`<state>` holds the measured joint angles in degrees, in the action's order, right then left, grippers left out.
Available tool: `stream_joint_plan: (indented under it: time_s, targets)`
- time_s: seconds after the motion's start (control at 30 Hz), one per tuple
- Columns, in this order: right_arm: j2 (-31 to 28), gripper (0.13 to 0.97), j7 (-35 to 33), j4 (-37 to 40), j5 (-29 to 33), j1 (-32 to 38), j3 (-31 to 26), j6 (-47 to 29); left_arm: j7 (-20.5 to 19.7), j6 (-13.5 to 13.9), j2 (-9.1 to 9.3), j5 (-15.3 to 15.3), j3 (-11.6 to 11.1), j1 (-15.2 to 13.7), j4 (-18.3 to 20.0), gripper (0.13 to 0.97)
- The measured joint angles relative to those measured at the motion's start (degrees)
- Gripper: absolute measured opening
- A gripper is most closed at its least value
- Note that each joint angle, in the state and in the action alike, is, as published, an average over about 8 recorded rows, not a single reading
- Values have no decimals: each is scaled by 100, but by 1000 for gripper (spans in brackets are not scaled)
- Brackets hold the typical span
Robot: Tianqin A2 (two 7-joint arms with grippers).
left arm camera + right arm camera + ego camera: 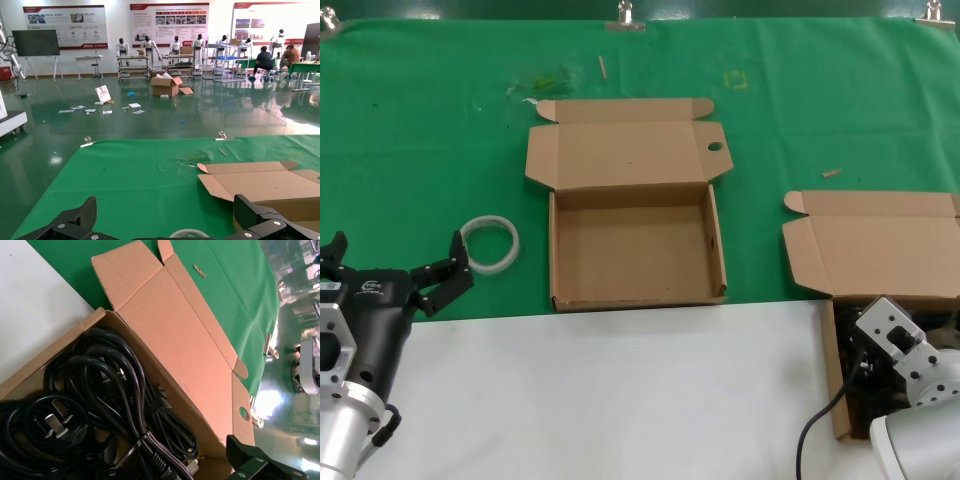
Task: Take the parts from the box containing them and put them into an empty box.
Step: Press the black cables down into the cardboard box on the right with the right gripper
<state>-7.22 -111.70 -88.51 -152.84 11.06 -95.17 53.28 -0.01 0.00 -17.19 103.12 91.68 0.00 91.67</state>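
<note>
The empty box [558,250] lies open in the middle, and its raised lid has a tab with a round hole [715,147]. The box containing the parts [880,255] lies open at the right edge. In the right wrist view it [190,355] is full of black cords with plugs [100,390]. My right gripper [865,375] hangs low over these cords, open and holding nothing [165,465]. My left gripper [400,245] is open and empty at the front left, just short of the whitish ring [490,243]. It is also open in the left wrist view [165,210].
Green cloth [420,150] covers the far half of the table and a white surface [620,400] the near half. Small scraps [602,66] lie on the cloth behind the empty box. The ring also shows between my left fingers [189,233].
</note>
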Motion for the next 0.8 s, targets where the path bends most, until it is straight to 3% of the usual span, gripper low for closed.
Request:
stream_joint_plan:
  time_s: [0.13,0.27,0.8]
  targets:
    - [0,726,-69,72,-37,31,44,-66,0,0,0,0,0,0,0,966]
    - [0,726,-103,149,-79,57,58,-130,0,0,0,0,0,0,0,966]
    - [0,376,-33,362,-254,118,-39,-284,0,0,0,0,0,0,0,966]
